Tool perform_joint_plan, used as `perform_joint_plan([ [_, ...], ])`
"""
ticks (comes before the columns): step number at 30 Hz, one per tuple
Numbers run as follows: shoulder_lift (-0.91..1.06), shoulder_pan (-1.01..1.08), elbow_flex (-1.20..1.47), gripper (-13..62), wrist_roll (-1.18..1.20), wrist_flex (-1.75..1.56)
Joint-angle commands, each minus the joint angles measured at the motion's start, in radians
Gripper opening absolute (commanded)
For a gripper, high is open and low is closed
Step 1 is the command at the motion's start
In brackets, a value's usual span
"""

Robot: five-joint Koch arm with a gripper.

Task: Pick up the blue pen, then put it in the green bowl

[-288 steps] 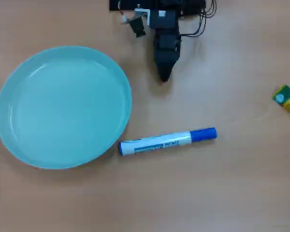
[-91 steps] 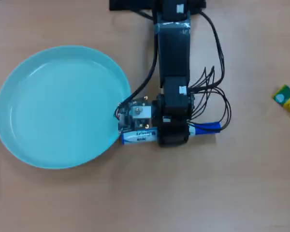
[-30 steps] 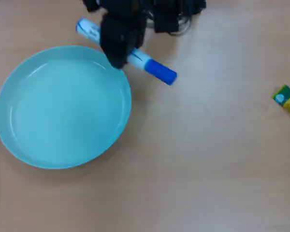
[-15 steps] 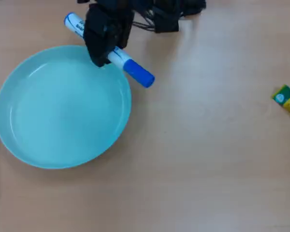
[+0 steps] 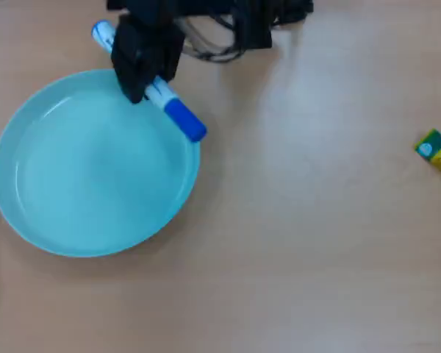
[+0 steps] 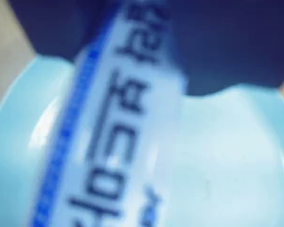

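My pincer (image 5: 137, 94) is clamped on the blue pen (image 5: 178, 118) above the far rim of the green bowl (image 5: 73, 220).

In the overhead view the pen's long axis runs diagonally: the blue cap points lower right of my pincer, over the bowl's rim, and the white tail end projects upper left, beyond the rim above the desk (image 5: 316, 243). In the wrist view the barrel (image 6: 109, 142) crosses the frame close up, with the bowl (image 6: 236, 156) beneath it.

plain light-brown wooden tabletop (image 5: 316, 243) under soft, even light, faint glare near the top
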Motion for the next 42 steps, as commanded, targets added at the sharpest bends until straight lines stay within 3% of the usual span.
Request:
perform_joint_plan([
  [1, -0.021, 0.012, -0.049, -5.4, -0.002, -0.075],
  [19, -0.216, -0.008, -0.057, -5.4, 0.005, -0.190],
  [42, -0.267, 0.005, -0.017, -4.3, -0.002, -0.224],
])
